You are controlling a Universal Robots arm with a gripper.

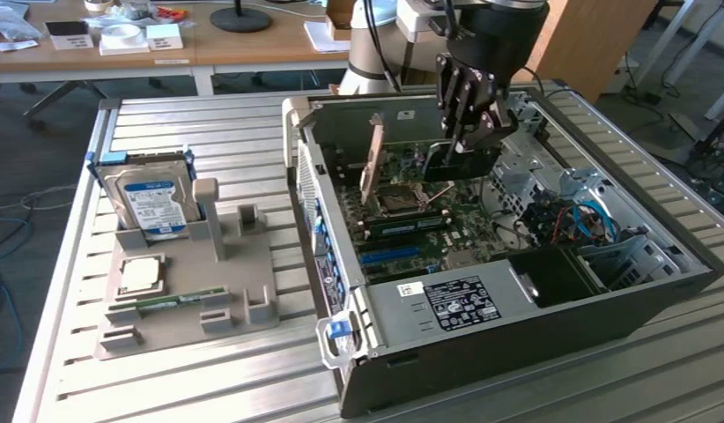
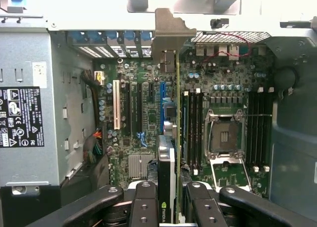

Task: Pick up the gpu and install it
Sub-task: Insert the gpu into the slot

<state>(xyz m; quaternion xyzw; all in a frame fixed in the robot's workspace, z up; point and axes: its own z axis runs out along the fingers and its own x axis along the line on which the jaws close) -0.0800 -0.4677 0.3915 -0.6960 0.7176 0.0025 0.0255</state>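
Gpu (image 2: 166, 162) clamped in my pincer (image 2: 171, 197), upright over the motherboard (image 2: 225, 177) at about eleven o'clock in the open case (image 1: 491, 370) (exterior view), where I judge a tilt could jam its bracket (image 2: 168, 31) against the rear wall (image 2: 99, 9) or scrape the board.

Slatted table (image 1: 197, 123) under computer case (image 1: 503, 328), holder (image 1: 162, 339)

Thin flat black gpu card (image 2: 166, 187) with grey metal end bracket stands upright on edge over the green motherboard (image 2: 148, 113), exterior view's upper centre.
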